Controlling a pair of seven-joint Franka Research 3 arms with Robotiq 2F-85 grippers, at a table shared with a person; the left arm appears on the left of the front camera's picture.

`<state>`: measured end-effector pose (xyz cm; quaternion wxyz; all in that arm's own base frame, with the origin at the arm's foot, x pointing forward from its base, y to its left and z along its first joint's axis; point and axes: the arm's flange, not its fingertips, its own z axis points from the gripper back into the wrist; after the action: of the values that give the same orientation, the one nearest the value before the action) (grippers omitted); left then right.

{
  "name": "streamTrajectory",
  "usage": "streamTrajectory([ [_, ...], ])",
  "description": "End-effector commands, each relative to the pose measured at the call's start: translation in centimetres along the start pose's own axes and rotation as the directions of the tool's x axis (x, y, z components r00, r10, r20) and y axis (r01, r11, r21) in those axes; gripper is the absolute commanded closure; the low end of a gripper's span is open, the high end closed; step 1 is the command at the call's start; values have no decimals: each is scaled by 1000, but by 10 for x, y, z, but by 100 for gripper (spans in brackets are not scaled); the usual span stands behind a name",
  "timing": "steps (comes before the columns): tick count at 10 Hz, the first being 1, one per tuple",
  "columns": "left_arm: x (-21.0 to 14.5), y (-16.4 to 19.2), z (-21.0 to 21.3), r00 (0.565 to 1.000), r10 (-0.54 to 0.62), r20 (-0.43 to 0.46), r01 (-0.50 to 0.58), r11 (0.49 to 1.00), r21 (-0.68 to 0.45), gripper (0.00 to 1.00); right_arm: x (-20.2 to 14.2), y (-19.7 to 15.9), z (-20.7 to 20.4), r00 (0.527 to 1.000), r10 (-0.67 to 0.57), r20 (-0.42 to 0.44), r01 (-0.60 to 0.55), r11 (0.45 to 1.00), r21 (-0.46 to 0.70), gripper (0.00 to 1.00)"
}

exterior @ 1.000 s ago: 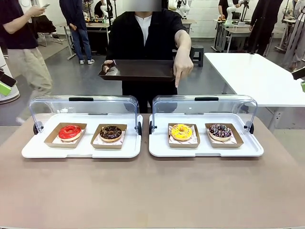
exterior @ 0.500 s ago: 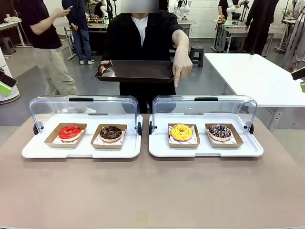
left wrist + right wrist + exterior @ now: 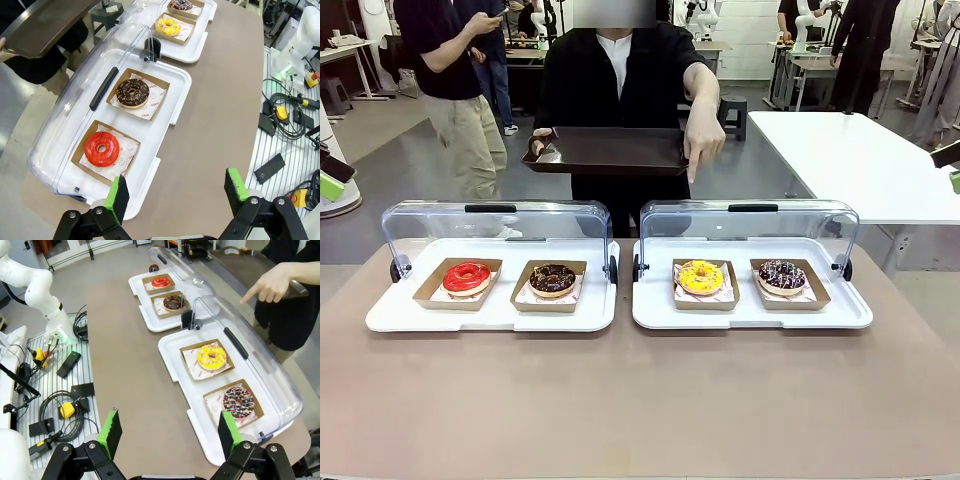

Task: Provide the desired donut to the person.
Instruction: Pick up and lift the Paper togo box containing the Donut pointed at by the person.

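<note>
Front view: person's hand points down toward yellow donut.

The table is greyish brown. The left display tray and right display tray are white, and the cardboard boxes tan. The red donut is glossy. The chocolate donut has pale specks. The yellow donut is flecked orange. The dark donut has multicoloured sprinkles (mostly pink and white). The person wears black over white. The serving tray is dark brown. The left end effector and right end effector are black with green pads.
</note>
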<state>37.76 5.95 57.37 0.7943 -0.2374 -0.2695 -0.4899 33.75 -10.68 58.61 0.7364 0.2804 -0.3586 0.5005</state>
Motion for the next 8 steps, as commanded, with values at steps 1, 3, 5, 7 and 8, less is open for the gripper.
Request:
streamTrajectory([
  [1,0,0,0,1000,2,5,-2,1000,-4,0,0,0,0,1000,3,0,-3,1000,2,0],
  [3,0,0,0,1000,0,0,0,1000,0,0,0,0,0,1000,3,0,-3,1000,2,0],
  [5,16,-8,29,981,-51,188,53,999,-5,0,0,0,0,1000,3,0,-3,1000,2,0],
  [7,10,-1,26,968,-25,249,33,999,-28,0,0,0,0,1000,3,0,-3,1000,2,0],
  [8,8,3,23,970,-18,243,27,999,-33,0,0,0,0,1000,3,0,-3,1000,2,0],
])
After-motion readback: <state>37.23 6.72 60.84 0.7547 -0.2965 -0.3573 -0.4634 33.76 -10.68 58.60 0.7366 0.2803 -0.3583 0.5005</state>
